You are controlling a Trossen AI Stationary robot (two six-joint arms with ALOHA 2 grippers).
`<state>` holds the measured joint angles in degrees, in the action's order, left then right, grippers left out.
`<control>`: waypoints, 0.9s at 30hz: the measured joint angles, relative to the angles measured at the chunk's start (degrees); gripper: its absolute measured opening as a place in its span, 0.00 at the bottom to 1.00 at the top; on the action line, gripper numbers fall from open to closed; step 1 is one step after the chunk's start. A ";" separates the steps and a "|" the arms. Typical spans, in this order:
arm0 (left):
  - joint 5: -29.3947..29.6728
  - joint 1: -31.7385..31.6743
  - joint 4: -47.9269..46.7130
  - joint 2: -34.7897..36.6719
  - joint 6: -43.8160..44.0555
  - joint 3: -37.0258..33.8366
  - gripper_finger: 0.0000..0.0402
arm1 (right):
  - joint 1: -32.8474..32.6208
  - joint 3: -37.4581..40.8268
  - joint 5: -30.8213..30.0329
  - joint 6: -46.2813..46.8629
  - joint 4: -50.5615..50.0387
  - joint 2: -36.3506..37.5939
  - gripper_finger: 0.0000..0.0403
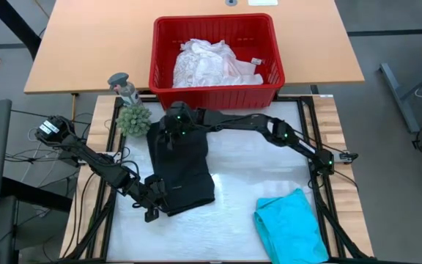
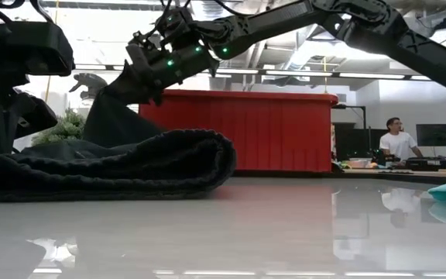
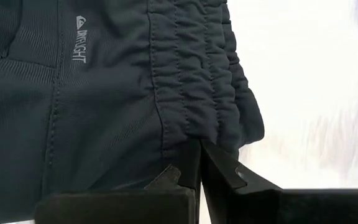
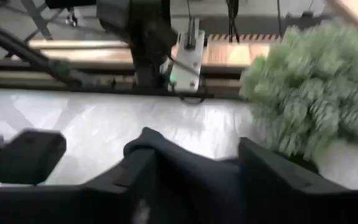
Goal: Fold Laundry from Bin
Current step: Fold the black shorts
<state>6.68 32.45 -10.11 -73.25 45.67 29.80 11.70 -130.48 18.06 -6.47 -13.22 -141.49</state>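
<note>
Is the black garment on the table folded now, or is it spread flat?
Folded: the black garment is doubled over, and the low view shows a thick rolled fold edge lying on the table.

The white table (image 1: 233,169) lies open between the black garment (image 1: 185,172) and the teal garment (image 1: 291,227), while the red bin (image 1: 217,86) walls off the far edge and a green fuzzy thing (image 1: 133,119), seemingly just beside the black cloth, crowds the far left corner.

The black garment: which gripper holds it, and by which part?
The left gripper pinches the black garment at its gathered edge; the right gripper stands open around its far end.
</note>
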 joint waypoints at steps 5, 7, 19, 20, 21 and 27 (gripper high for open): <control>-0.88 -0.01 0.14 0.00 -0.21 0.00 0.00 | 0.91 -2.28 -0.01 1.02 -0.14 0.24 0.81; -1.75 0.00 0.15 0.00 -0.42 0.00 0.00 | 1.25 -3.94 -0.02 1.06 -0.28 0.24 0.86; -1.63 0.57 0.70 0.00 -2.12 0.02 0.00 | 3.94 -4.43 1.84 2.40 -5.27 5.12 0.89; -1.47 0.57 0.66 0.00 -2.09 0.02 0.00 | 4.02 -4.37 2.44 2.42 -6.56 4.53 0.89; -1.47 0.57 0.63 0.00 -1.95 0.02 0.00 | 4.04 -4.37 2.43 2.45 -7.31 4.30 0.89; -1.71 1.26 0.63 0.00 -0.96 0.02 0.00 | 3.72 -4.42 3.69 -0.25 -19.09 5.82 0.85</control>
<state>4.97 33.71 -9.48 -73.25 44.71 29.82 15.42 -134.89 21.76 -6.72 -32.30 -135.67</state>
